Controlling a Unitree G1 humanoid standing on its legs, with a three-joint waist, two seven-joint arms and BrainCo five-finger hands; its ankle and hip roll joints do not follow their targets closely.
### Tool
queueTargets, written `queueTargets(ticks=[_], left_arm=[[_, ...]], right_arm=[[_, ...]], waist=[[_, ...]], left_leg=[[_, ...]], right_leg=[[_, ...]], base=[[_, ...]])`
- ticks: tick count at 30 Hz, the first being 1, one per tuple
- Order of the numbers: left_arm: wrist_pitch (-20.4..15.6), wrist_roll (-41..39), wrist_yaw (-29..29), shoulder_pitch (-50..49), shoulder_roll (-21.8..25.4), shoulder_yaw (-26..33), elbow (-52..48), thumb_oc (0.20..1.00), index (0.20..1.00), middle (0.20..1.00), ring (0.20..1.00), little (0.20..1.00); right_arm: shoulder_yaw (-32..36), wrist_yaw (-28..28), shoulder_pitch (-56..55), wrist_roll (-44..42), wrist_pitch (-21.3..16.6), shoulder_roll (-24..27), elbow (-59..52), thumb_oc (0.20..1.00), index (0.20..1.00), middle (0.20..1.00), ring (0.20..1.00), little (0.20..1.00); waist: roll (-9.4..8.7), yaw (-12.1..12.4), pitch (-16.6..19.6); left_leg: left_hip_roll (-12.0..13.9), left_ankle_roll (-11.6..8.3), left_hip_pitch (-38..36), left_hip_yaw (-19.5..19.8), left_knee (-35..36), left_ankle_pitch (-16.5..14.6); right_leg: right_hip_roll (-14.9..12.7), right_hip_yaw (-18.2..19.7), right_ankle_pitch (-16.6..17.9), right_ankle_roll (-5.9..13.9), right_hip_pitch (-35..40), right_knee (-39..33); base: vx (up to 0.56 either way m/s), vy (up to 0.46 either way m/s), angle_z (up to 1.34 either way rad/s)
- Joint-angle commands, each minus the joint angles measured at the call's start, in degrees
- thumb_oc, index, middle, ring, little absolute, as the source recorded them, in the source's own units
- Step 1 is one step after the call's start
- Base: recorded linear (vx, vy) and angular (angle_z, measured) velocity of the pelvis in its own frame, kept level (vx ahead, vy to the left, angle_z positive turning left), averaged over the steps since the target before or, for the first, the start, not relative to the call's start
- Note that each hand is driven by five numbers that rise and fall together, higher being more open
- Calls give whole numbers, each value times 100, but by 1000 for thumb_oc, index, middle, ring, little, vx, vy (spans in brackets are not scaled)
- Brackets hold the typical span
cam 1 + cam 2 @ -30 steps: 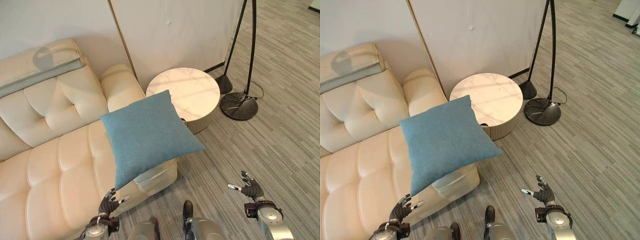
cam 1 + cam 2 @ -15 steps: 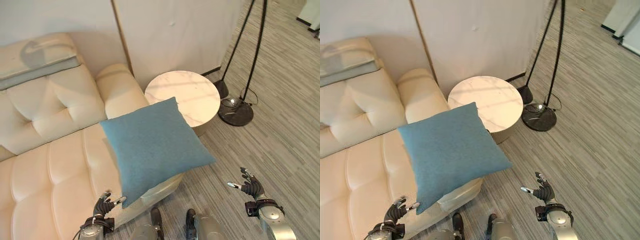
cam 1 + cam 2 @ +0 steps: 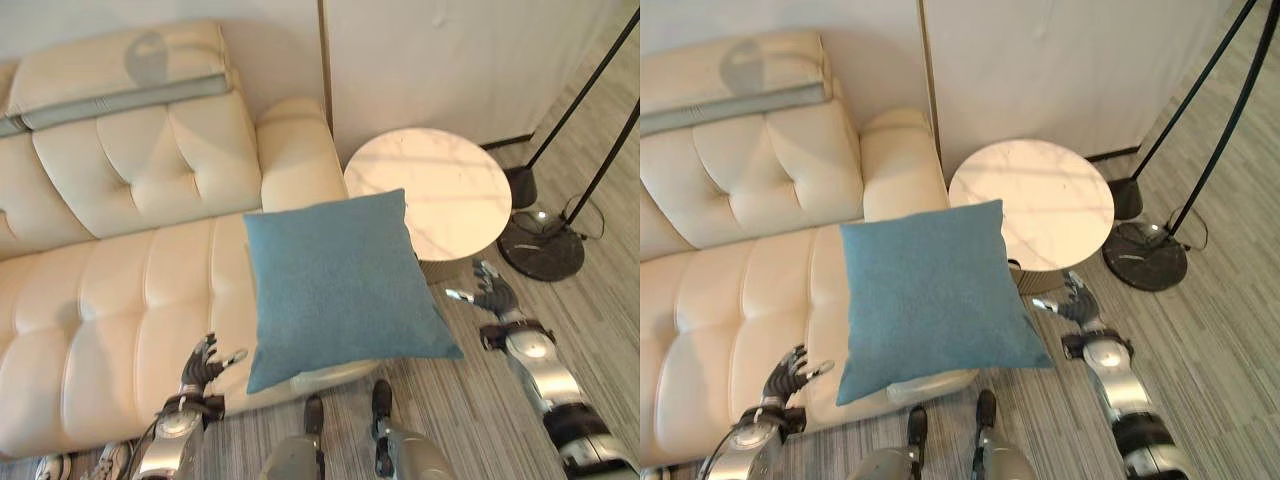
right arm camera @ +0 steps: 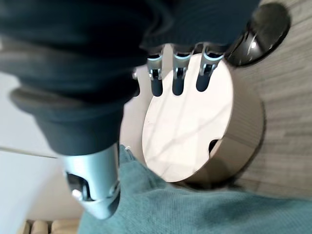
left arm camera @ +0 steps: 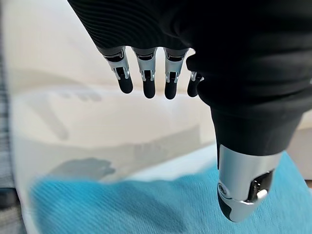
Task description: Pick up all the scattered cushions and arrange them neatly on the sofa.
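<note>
A square blue cushion (image 3: pixel 340 285) lies on the right end of the cream tufted sofa (image 3: pixel 120 300), its front corner hanging over the seat edge. My left hand (image 3: pixel 198 362) is open at the sofa's front edge, just left of the cushion's lower left corner. In the left wrist view its straight fingers (image 5: pixel 146 78) hover over the sofa, with the cushion (image 5: pixel 146 204) close by. My right hand (image 3: pixel 492 295) is open beside the cushion's right edge, in front of the round table. In the right wrist view its fingers (image 4: pixel 178 73) are spread, touching nothing, near the cushion (image 4: pixel 195 214).
A round marble-topped side table (image 3: pixel 430 190) stands against the sofa's right arm. Right of it, a floor lamp's black base (image 3: pixel 540 245) sits on the striped grey floor. A cream and grey pad (image 3: pixel 120 75) lies along the sofa back. Shoes (image 3: pixel 60 465) show at the lower left.
The camera has swung, shifting the whole scene. My right hand has come up from the open floor to beside the cushion's right edge. The cushion stays on the sofa end.
</note>
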State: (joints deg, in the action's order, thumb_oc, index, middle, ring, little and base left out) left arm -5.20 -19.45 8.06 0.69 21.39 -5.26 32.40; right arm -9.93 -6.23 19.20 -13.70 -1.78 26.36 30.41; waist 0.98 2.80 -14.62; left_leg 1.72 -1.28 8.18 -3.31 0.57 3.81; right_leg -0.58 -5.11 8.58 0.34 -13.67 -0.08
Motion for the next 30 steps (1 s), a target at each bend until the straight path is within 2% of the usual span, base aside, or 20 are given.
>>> queueTargets(ticks=[1,3,4,6,7,8,9,12,15,18,22,26,28,30], left_arm=[[-403,-368,331,844,153,-307,158,1000,1000,1000,1000,1000],[-451,-471,496,1548,105,-660,587,1000,1000,1000,1000,1000],[-455,-556,649,2249,22,-949,944,1000,1000,1000,1000,1000],[-435,-542,703,2644,-75,-1152,1116,1000,1000,1000,1000,1000],[-417,-548,740,2941,-177,-1277,1313,906,906,906,906,906],[-434,-542,781,3095,-240,-1342,1344,564,564,564,564,564],[-449,-525,797,3149,-291,-1376,1302,200,200,200,200,200],[-538,-578,832,2938,-417,-1382,815,200,200,200,200,200],[-579,-479,791,2549,-405,-1345,-14,200,200,200,200,200],[-588,-485,673,1928,-428,-1101,-775,200,200,200,200,200],[-558,-487,309,663,-289,-544,-2169,200,200,200,200,200],[-478,-331,-17,-155,-158,-134,-3028,200,200,200,200,200],[-456,-318,-126,-431,-131,5,-3508,200,200,200,200,200],[-473,-300,-131,-468,-116,50,-3595,200,200,200,200,200]], right_arm=[[-648,-162,551,-339,-121,-280,269,1000,1000,1000,1000,1000],[-1089,-228,1181,-366,-121,-502,734,1000,1000,1000,1000,1000],[-1477,-289,1707,-341,-95,-754,1078,1000,1000,1000,1000,1000],[-1676,-307,1955,-357,-82,-922,1222,1000,1000,1000,1000,1000],[-1789,-312,2099,-398,-96,-1112,1282,485,485,485,485,485],[-1894,-321,2156,-441,-114,-1235,1222,200,200,200,200,200],[-1956,-324,2177,-464,-154,-1310,1164,200,200,200,200,200],[-2111,-285,1978,-430,-200,-1325,707,200,200,200,200,200],[-2124,-189,1543,-240,-298,-1203,-218,200,200,200,200,200],[-1795,-56,905,-94,-398,-999,-1188,200,200,200,200,200],[-1058,211,-319,384,-605,-387,-2841,200,200,200,200,200],[-469,522,-1285,534,-795,-261,-3915,200,200,200,200,200],[-203,788,-1784,57,-878,-502,-4403,200,200,200,200,200],[-145,802,-1889,-17,-893,-549,-4506,200,200,200,200,200]], waist=[[-62,-6,-208],[-20,-31,-326],[-21,-62,-438],[-15,-80,-515],[-20,-105,-565],[-28,-122,-586],[-28,-135,-602],[-72,-156,-590],[-129,-187,-495],[-194,-210,-366],[-282,-269,-54],[-325,-327,235],[-375,-413,302],[-391,-429,302]], left_leg=[[-377,-2,272,-113,-283,-444],[-358,-37,463,-139,-245,-336],[-342,-60,586,-150,-214,-235],[-332,-73,626,-141,-177,-184],[-325,-82,666,-142,-136,-125],[-323,-95,693,-147,-104,-91],[-317,-110,695,-143,-69,-65],[-314,-126,655,-146,10,-51],[-309,-108,500,-192,64,-115],[-314,-65,270,-229,55,-232],[-322,6,-139,-286,45,-454],[-339,56,-513,-354,105,-577],[-365,93,-647,-407,153,-596],[-367,109,-677,-441,179,-582]], right_leg=[[-418,28,-565,610,-155,384],[-393,53,-513,609,-348,375],[-367,77,-473,611,-451,359],[-356,78,-455,614,-493,350],[-348,91,-427,614,-546,340],[-341,93,-414,616,-566,321],[-340,94,-406,621,-573,305],[-330,123,-384,638,-532,209],[-325,183,-381,660,-395,123],[-319,206,-406,678,-180,97],[-353,210,-440,743,223,-5],[-361,236,-407,819,504,-107],[-344,322,-279,913,487,-66],[-331,367,-243,957,454,-26]], base=[[-129,-11,4],[-113,-10,5],[-75,-10,6],[-55,-19,-2],[-45,-20,-4],[0,0,0],[0,0,0],[13,11,-3],[15,46,-4],[45,45,0],[94,58,-4],[67,86,-15],[-49,87,-13],[-109,50,-15]])
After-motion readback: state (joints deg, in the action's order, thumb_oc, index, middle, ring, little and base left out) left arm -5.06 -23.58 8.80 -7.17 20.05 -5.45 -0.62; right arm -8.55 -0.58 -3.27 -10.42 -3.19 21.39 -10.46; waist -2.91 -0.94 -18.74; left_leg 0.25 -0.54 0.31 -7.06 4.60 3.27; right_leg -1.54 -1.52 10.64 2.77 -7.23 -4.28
